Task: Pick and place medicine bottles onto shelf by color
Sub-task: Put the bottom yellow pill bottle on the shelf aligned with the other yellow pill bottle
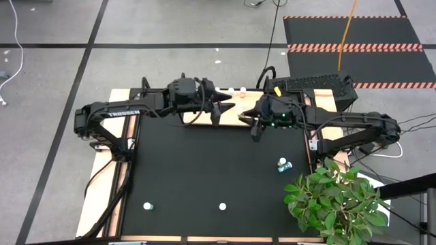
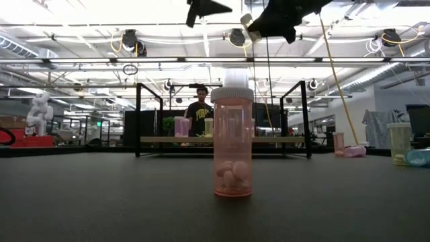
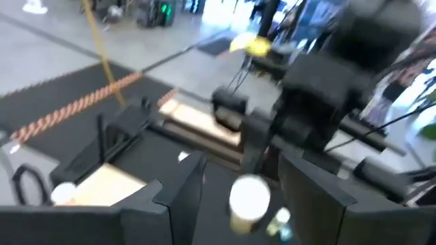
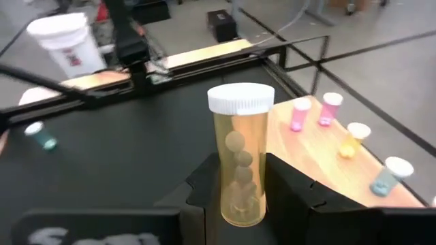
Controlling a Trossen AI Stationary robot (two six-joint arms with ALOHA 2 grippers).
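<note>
My right gripper (image 1: 255,131) is shut on a yellow bottle (image 4: 240,163) with a white cap, high above the table just in front of the shelf (image 1: 231,103). The shelf, a light-wood board at the table's far edge, carries pink (image 4: 300,114), yellow (image 4: 350,140) and teal (image 4: 387,178) bottles standing on their bases. My left gripper (image 1: 218,107) is open and empty, in the air by the shelf's front edge, facing my right arm. A pink bottle (image 2: 232,141) stands near the table's near edge, another bottle (image 1: 147,205) to its left, and a yellow and a teal bottle (image 1: 282,164) at the right. My right gripper pinches the yellow bottle's lower body (image 4: 240,197) between its two fingers, which come about level from the table's right side. The bottle stands about upright in the hold, cap (image 4: 240,99) up. It is lifted clear of the table.
A potted plant (image 1: 337,197) overhangs the table's near right corner. The shelf's black brackets (image 2: 138,117) rise at its ends. Several more bottles (image 2: 398,142) stand or lie at the table's right. A person (image 2: 199,114) stands in the room beyond the table.
</note>
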